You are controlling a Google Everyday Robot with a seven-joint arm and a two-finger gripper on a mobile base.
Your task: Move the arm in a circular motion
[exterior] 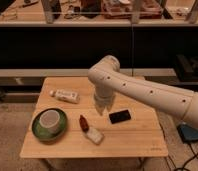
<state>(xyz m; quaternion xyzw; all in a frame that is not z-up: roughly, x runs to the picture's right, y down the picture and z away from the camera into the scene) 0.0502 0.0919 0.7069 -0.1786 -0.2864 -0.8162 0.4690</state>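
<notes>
The arm is a thick cream-white tube with small dark dots. It reaches in from the right edge and bends at a rounded elbow over the wooden table. From the elbow a short segment hangs down to the white gripper, which points at the tabletop near the table's middle. The gripper hovers left of a black phone-like slab and above right of a small red bottle.
On the table's left stands a white cup on a green plate. A white tube lies at the back left, a small white block in front. Dark shelving runs behind, and a blue-grey pedal lies on the floor at right.
</notes>
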